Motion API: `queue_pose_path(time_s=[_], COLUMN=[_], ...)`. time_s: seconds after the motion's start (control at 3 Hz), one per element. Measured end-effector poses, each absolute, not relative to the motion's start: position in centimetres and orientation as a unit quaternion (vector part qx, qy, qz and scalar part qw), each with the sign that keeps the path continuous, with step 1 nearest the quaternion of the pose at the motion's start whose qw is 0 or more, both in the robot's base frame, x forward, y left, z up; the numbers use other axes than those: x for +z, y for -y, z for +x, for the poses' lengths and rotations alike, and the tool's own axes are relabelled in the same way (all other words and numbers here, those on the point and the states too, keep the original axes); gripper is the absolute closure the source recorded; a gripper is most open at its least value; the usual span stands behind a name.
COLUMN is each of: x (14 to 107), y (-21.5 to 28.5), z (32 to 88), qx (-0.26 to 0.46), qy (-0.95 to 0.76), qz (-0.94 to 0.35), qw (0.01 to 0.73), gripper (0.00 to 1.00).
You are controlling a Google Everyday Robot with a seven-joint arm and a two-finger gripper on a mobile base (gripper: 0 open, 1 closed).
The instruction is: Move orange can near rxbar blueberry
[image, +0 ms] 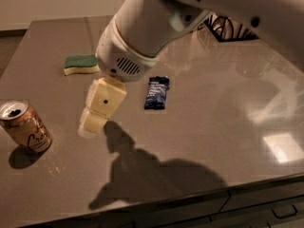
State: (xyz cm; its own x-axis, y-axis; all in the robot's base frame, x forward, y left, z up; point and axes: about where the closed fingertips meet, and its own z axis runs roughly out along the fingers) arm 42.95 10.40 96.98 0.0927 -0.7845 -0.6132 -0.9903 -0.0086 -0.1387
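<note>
Camera view: a robot arm's gripper point(91, 123) is hanging well above the dark tabletop point(213, 108), between the orange can point(24, 128) near the left edge and the rxbar blueberry point(156, 92) lying flat toward the middle. The gripper is released, wide open, and nothing is showing in its hold. The can is standing upright on its base with a dark opening showing in its silver top. It is near the gripper but not touching it, and well apart from the bar. A green-and-yellow sponge point(81, 64) is sitting farther back, beyond the gripper. The task is looking barely begun, with the can waiting to be grasped. The can is probably going to handle as a light, thin-walled thing, easy to dent and smooth enough to slip. With its top open, it may be holding liquid, so keeping it upright looks wise. The safest hold appears to be across the round body at about mid-height, squeezing only modestly.
</note>
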Motion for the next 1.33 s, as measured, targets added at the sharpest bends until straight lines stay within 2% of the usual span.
queue_pose_path(time_s=[0.33, 0.67, 1.33], x=[94.8, 94.6, 91.2], y=[-16.8, -17.2, -21.6], z=[43.5, 43.1, 43.6], qx=[0.201, 0.199, 0.211], qy=[-0.667, -0.665, -0.654], qz=[-0.658, -0.663, -0.670], qw=[0.286, 0.281, 0.281], gripper=[0.00, 0.00, 0.00])
